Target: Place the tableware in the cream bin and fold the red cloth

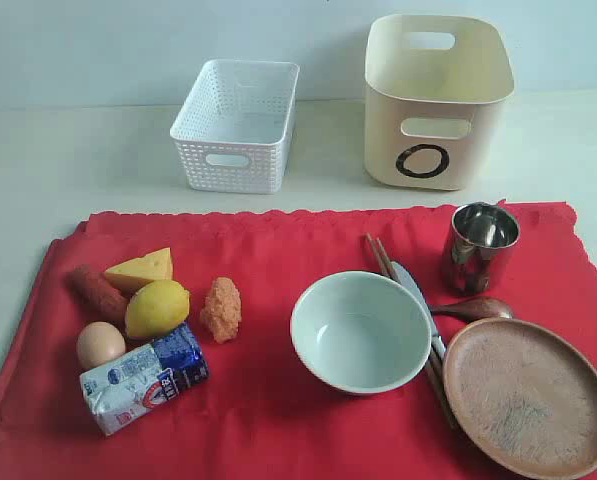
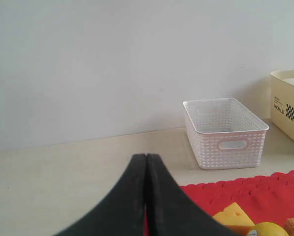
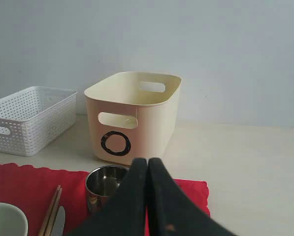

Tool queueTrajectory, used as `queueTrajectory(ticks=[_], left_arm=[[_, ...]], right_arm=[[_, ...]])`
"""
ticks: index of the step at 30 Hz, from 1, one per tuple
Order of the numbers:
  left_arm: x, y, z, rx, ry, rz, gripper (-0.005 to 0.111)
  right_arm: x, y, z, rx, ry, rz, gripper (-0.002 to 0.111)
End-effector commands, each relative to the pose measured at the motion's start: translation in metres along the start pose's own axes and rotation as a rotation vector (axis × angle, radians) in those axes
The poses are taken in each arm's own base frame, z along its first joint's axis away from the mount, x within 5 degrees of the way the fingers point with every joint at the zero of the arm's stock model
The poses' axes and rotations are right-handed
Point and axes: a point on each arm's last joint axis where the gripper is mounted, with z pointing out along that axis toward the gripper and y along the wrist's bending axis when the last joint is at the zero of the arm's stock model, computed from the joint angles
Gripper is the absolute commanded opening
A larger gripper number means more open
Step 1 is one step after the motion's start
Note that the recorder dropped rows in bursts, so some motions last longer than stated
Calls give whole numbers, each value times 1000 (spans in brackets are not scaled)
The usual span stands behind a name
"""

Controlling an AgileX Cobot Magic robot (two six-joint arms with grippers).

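Note:
The red cloth (image 1: 268, 300) lies spread flat over the table's front. On its right half sit a pale bowl (image 1: 359, 331), a brown plate (image 1: 528, 395), a steel cup (image 1: 479, 246), chopsticks (image 1: 380, 257), a knife (image 1: 414, 290) and a dark spoon (image 1: 476, 308). The cream bin (image 1: 436, 100) with the black "O" stands empty behind them. Neither arm shows in the exterior view. My left gripper (image 2: 146, 157) is shut on nothing, above the cloth's left edge. My right gripper (image 3: 147, 161) is shut and empty too, just short of the steel cup (image 3: 103, 186) and the cream bin (image 3: 132, 115).
On the cloth's left half lie a sausage (image 1: 98, 290), cheese (image 1: 141, 268), a lemon (image 1: 158, 308), an egg (image 1: 100, 345), a milk carton (image 1: 143, 378) and an orange breaded piece (image 1: 221, 309). A white perforated basket (image 1: 237, 123) stands left of the bin.

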Motion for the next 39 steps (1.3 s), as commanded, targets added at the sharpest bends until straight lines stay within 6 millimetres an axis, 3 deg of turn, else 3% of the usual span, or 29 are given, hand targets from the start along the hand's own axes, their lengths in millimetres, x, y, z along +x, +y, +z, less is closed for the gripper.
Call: queueTrajectory(ticks=[1, 34, 36, 39], left_arm=[[1, 0, 0, 4, -2, -7, 0], [1, 0, 0, 4, -2, -7, 0], [1, 0, 0, 4, -2, -7, 0], [1, 0, 0, 4, -2, -7, 0]], right_arm=[[0, 0, 0, 5, -10, -2, 0], [0, 0, 0, 5, -10, -2, 0], [-1, 0, 0, -2, -23, 80, 0], [-11, -1, -1, -16, -140, 446, 0]])
